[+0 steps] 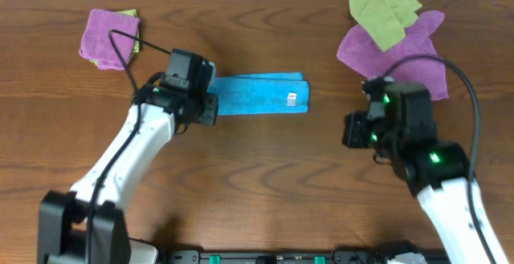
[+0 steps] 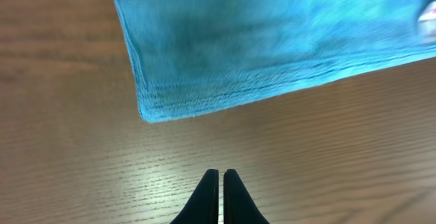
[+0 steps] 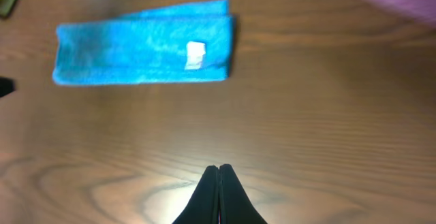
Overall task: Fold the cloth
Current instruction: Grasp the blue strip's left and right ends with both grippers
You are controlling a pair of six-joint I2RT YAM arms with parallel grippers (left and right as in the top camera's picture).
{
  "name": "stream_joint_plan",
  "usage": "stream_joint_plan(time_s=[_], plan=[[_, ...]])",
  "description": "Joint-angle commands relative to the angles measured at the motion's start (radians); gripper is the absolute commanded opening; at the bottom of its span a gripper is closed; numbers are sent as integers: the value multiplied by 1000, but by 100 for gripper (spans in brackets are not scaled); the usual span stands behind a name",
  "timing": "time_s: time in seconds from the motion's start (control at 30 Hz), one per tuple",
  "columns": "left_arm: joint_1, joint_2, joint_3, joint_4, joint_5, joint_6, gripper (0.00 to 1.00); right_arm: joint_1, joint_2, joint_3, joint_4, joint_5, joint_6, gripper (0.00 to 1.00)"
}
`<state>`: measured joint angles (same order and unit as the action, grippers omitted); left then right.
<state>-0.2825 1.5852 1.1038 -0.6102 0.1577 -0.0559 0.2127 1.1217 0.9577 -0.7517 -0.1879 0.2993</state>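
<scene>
The sky-blue cloth (image 1: 261, 94) lies folded into a long narrow strip on the wooden table, its small white tag (image 1: 291, 97) near its right end. It also shows in the left wrist view (image 2: 272, 40) and in the right wrist view (image 3: 143, 50). My left gripper (image 2: 220, 175) is shut and empty, hovering over bare wood just off the cloth's left end, not touching it. My right gripper (image 3: 219, 169) is shut and empty over bare wood, well to the right of the cloth.
A purple cloth (image 1: 111, 38) on a yellow-green one lies at the back left. A larger purple cloth (image 1: 393, 51) with a yellow-green cloth (image 1: 384, 11) on it lies at the back right, just behind my right arm.
</scene>
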Motion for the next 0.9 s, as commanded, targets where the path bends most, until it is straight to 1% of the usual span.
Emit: stream_joint_plan(time_s=[0.0,0.1,0.13,0.17,0.27,0.3,0.37,0.43,0.47,0.6,0.7,0.77,0.87], plan=[[2,60,-2,10,-58,-35,6,-11,83,-5,59,-161,-27,1],[2,114,-2,48,-62,-34,6,-11,156,-5,155,-225,-26,2],[2,127,-2,66,-61,-34,6,-11,173,-5,180,-240,-24,11],[2,139,-2,88,-61,-34,6,-11,188,-5,200,-248,-24,17],[3,174,-2,171,-76,-34,6,-11,251,-5,263,-292,-24,47],[3,180,-2,186,-93,-34,6,-11,272,-5,277,-304,-24,51],[3,196,-2,212,-139,-34,6,-13,313,-5,308,-338,-23,62],[3,216,-2,240,-166,-33,6,-25,366,-5,363,-415,-10,68],[3,225,-2,252,-166,-27,6,-31,385,-5,382,-435,2,70],[3,255,-2,284,-166,-26,6,-55,438,-5,420,-468,37,70],[3,275,-2,312,-167,-22,6,-68,440,-5,420,-468,40,70],[3,285,-2,327,-167,-18,6,-75,440,-5,419,-468,66,69],[3,287,-2,331,-169,3,6,-77,440,-5,419,-468,70,71]])
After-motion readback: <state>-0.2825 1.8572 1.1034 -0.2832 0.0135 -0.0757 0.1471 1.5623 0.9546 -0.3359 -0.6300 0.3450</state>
